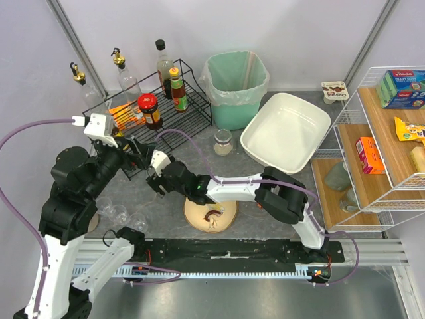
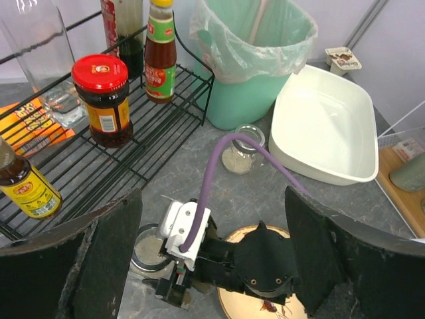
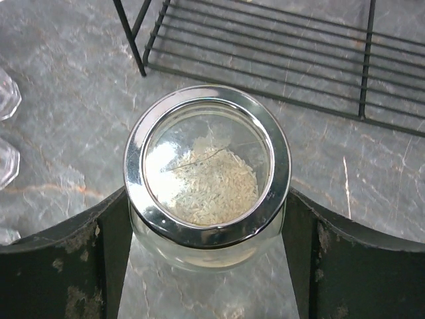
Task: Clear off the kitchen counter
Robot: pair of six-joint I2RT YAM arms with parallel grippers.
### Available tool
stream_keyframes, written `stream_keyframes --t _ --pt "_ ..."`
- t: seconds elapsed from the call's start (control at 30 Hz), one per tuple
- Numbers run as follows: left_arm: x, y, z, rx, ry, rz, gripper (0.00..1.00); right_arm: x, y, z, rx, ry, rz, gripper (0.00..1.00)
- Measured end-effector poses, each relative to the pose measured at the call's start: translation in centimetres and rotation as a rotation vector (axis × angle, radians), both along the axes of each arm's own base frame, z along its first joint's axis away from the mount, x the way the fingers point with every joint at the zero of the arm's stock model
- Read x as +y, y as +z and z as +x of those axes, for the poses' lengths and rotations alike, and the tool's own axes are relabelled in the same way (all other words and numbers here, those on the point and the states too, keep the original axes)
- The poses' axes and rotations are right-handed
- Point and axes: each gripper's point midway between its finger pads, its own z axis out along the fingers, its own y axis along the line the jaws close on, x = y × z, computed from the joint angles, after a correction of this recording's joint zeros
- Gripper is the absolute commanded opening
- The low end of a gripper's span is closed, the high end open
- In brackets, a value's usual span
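Top cam sits high behind both bases, looking down over the whole counter (image 1: 265,212). Left wrist cam hangs above the right gripper (image 2: 174,287), facing the bin (image 2: 249,63). Right wrist cam looks straight down, close, between its fingers (image 3: 86,259). All 3 share the rice jar (image 3: 207,174).

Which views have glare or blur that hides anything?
Right wrist: bright glare on the jar lid washes out part of the rice; the counter stays sharp. Left wrist: sharp overall, its own claw fingers dark and soft at the edges. Top: evenly lit, no blur.
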Motion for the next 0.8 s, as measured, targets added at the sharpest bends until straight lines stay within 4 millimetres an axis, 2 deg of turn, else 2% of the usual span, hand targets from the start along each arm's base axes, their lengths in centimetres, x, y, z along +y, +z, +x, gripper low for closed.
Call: stream_keyframes --t 0.27,0.53,0.8 --pt "0.5 2.3 -0.8 -0.058 0.013 -0.019 0.92 2.2 0.3 2.0 -0.027 -0.046 0.031 0.37" --pt "0.7 2.7 -1.4 -0.075 0.013 -0.028 0.92 2.4 -0.4 3.8 -0.049 -0.097 0.021 0.35" --pt "0.9 2.8 -1.6 -0.080 0.018 -0.029 0.92 2.5 0.8 5.4 -0.067 -0.123 0.053 0.34"
